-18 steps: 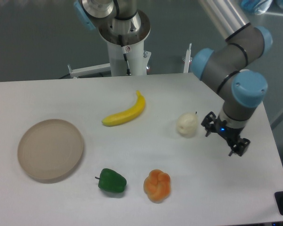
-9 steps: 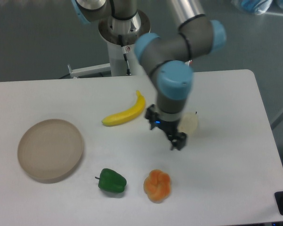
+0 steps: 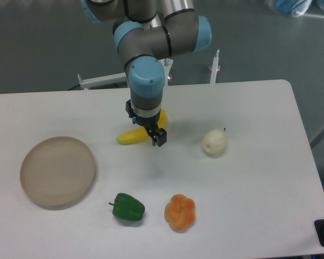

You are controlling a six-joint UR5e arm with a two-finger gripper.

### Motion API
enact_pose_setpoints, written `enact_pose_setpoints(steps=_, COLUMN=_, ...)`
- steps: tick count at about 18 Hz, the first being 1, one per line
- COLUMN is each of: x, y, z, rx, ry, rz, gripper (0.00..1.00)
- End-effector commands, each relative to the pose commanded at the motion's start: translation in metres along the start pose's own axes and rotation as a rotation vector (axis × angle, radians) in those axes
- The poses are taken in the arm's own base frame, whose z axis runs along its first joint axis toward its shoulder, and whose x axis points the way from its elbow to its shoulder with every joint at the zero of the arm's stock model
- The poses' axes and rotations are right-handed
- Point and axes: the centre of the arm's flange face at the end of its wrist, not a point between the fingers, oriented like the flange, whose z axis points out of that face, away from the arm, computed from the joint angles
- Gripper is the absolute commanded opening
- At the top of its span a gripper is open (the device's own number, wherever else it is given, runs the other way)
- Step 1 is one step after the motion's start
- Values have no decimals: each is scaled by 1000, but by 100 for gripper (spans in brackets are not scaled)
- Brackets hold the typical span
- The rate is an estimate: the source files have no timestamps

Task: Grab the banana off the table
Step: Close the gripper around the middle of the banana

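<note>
The black two-finger gripper [image 3: 153,129] sits over the middle of the curved bright-yellow banana [image 3: 130,136], which lies flat on the large matte white table [image 3: 248,216]. The wrist hides only the middle of the fruit: its left end and a sliver at the upper right [image 3: 162,116] show. Fingers point down; they are open and still above the banana, not touching it. Nothing appears to be held yet.

Judgement: this is the alignment and descent step before the grasp.

To do it well:
- Centre on the thick mid-section, not the tapering tip, so the load balances.
- Set the jaws across the short axis; the banana runs diagonally, lower-left to upper-right, so the wrist yaw should match.
- Open wider than the fruit before descending, stop short of the tabletop, then close.
- The smooth curved skin could roll or squirt out, so close slowly and lift straight up.

Neighbours are well apart: the cream-white pear [image 3: 214,143] to the right, the green pepper [image 3: 128,208] and orange lobed fruit [image 3: 180,212] nearer the camera, the round beige plate [image 3: 57,171] to the left. No collision risk is visible.
</note>
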Motion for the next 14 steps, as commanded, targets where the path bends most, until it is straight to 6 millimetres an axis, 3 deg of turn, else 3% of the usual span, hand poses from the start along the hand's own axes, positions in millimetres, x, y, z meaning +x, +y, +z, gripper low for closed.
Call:
enact_pose_setpoints(steps=5, x=5, y=-13, z=30, rx=-1, ry=-20, rz=12, gripper=100)
enact_pose_setpoints(steps=10, x=23, y=-6, z=63, rx=-12, ry=7, rz=7, gripper=100)
enact_pose_setpoints(steps=11, x=22, y=-6, z=65, rx=-13, ry=9, rz=7, gripper=94)
enact_pose_setpoints(steps=12, x=22, y=-6, z=65, rx=-13, ry=9, rz=6, gripper=81)
enact_pose_setpoints(steps=14, x=18, y=-8, z=59, rx=-6, ry=-2, rz=3, gripper=38)
